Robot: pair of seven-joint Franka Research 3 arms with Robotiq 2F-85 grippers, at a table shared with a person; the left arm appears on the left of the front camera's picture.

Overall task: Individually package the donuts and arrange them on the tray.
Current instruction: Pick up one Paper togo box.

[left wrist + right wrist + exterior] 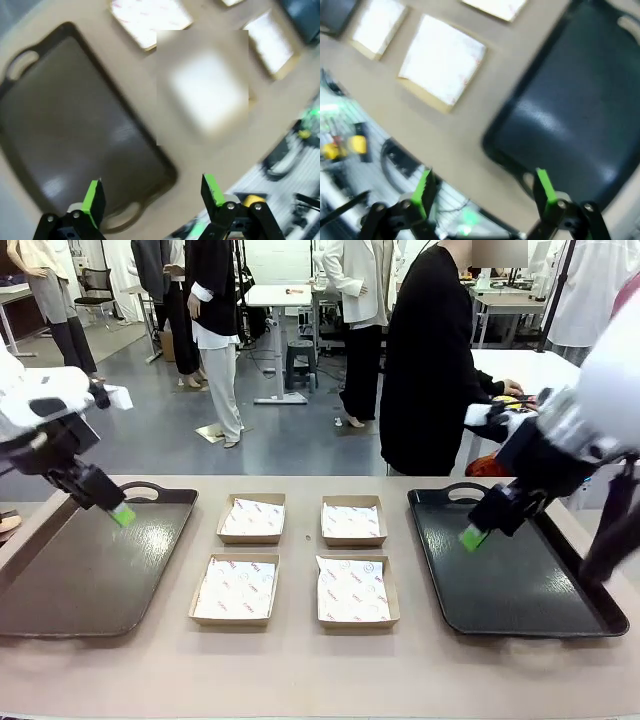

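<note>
Beige table [300, 680] spans the front view, with a brown tray [60, 580] at 9 o'clock, a black tray [510, 585] at 3 o'clock and four paper-lined boxes squared around the centre: far-left box [251, 519] at 11, far-right box [353, 521] at 1, near-left box [234, 589] at 7, near-right box [356, 591] at 5. Each box holds only its sheet and both trays are bare, so I judge packaging not yet begun. The person [425, 370] stands at 12 to 1 o'clock, turned toward a white table [545, 370] behind; a small yellow shape [514, 401] by the person's hand may be one of the donuts, but it is too small to tell. The left gripper [151, 190] hovers over the brown tray's far edge at 10 o'clock, fingers spread wide with nothing between them; the right gripper [484, 182] hangs over the black tray's inner side at 3 o'clock, likewise apart and empty. The step in hand looks like drawing both empty arms back; once a donut is in reach, better to pinch it lightly across the ring so the icing is spared, lower it straight down onto the middle of a sheet, and let go low. The box walls are low, light card and would likely slide if nudged; the gaps between boxes are narrow, so come from above, not sideways. Both trays have raised rims and a handle at their 12 o'clock end, so cross them high. Free room lies between boxes and trays, and along 6 o'clock
</note>
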